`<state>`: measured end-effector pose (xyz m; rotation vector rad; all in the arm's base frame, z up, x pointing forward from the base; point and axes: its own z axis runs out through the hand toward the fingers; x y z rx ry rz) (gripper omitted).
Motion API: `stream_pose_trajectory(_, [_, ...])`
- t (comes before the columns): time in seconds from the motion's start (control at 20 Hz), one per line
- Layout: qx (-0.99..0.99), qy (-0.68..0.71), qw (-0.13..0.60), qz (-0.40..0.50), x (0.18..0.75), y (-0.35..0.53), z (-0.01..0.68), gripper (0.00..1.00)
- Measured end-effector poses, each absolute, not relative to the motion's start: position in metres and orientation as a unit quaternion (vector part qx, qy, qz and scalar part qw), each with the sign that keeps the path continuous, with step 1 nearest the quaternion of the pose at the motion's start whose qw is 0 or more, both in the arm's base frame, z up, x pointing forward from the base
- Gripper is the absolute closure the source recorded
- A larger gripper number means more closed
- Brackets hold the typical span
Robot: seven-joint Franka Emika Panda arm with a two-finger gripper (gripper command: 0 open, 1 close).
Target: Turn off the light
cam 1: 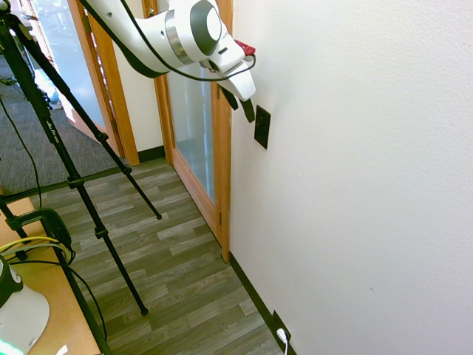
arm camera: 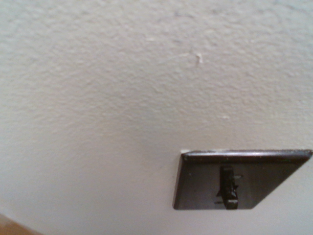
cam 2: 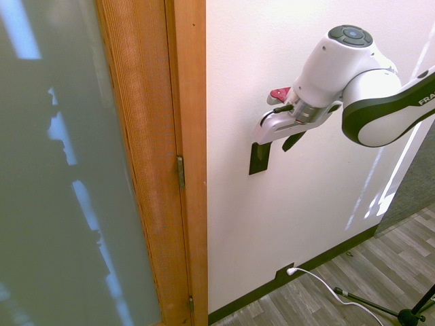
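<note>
The light itself is out of view; the room is bright. Its switch [cam 1: 261, 127] is a small black upright plate on the white wall, just right of the wooden door frame. In the wrist view the switch [arm camera: 234, 181] fills the lower right, and its small toggle [arm camera: 228, 188] stands out from the plate. My gripper [cam 1: 240, 105] is tilted toward the wall, open, with nothing between its fingers, its tips just above and left of the plate. In the second exterior view the gripper [cam 2: 275, 146] covers the top of the switch [cam 2: 258, 161].
A wooden door frame [cam 1: 222, 170] with frosted glass [cam 2: 54, 170] stands beside the switch. Low on the wall near the baseboard is a dark socket plate [cam 1: 279, 328] with a white plug [cam 2: 291, 271]. A wooden table corner [cam 1: 55, 310] is at the lower left.
</note>
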<state>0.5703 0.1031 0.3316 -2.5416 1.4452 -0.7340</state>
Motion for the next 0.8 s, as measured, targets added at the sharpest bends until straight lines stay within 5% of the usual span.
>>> stream_pose_trajectory(0.8, [-0.819,0.509,0.077,-0.254,0.602,0.082,0.322,1.00])
